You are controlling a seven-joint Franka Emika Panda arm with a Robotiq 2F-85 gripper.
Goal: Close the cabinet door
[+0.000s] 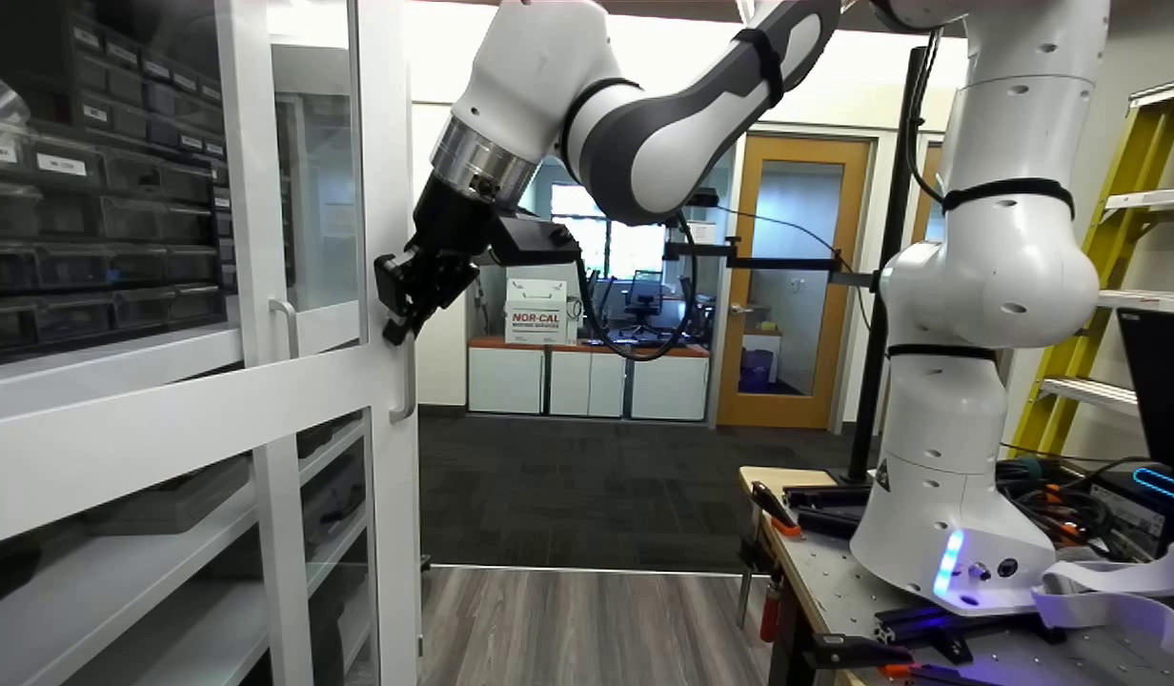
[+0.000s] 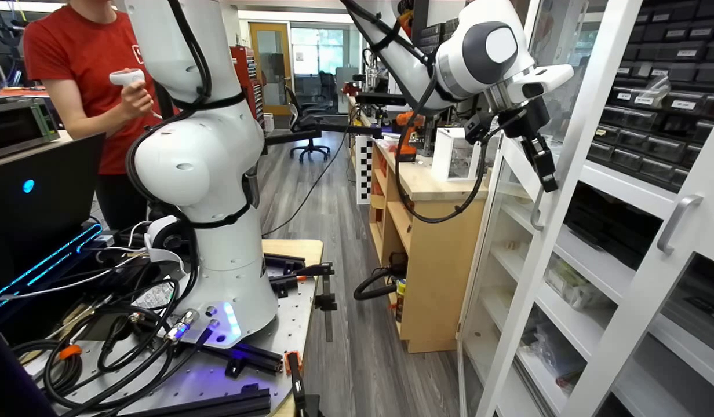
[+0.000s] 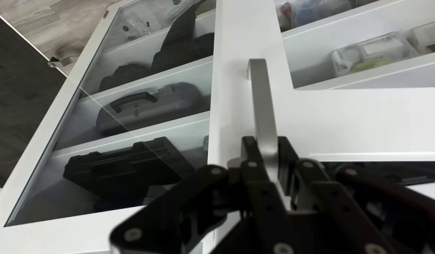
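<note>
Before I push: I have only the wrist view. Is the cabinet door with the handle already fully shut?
Observer: No. In an exterior view, shelves show through the space between this cabinet door and the neighbouring door.
Operator: Thank you. Is somebody standing there?
Observer: Yes, in an exterior view, a person in red, partly hidden by the arm.
Operator: And on the arm, does anything glow?
Observer: Yes, a blue light near its foot, in both exterior views.

cabinet door (image 1: pixel 263 405): glass, smooth-framed | handle (image 3: pixel 262 102): matt metal | floor (image 1: pixel 587 624): wood-look
</note>
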